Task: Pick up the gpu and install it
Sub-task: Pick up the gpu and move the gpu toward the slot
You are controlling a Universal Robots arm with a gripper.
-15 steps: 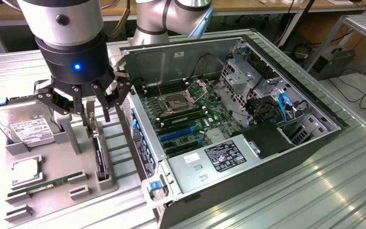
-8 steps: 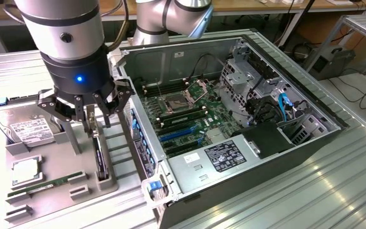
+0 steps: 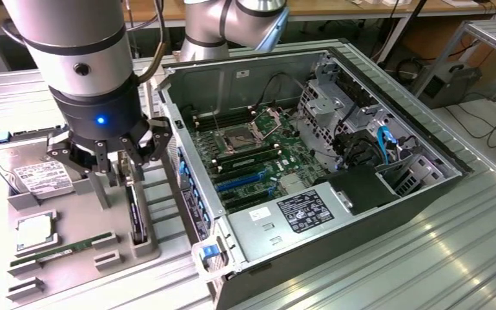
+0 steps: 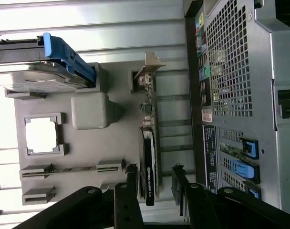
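Note:
The gpu (image 3: 136, 216) is a slim black card standing on its edge in a slot of the grey fixture tray (image 3: 74, 274), to the exterior view's left of the open computer case (image 3: 420, 194). In the wrist view the gpu (image 4: 148, 157) runs lengthwise, with its silver bracket (image 4: 147, 71) at the far end. My gripper (image 3: 121, 169) hangs just above the card's middle. It is open, and its two black fingers (image 4: 130, 177) stand on either side of the card with gaps to both faces. Blue expansion slots (image 3: 239, 181) lie on the motherboard inside the case.
The tray also holds a silver hard drive (image 3: 37, 171) with a white label, a square processor (image 3: 34, 231) and a green memory stick (image 3: 62, 248). The case's rear panel (image 4: 231, 71) stands close beside the card. Ribbed metal table (image 3: 454, 258) surrounds everything.

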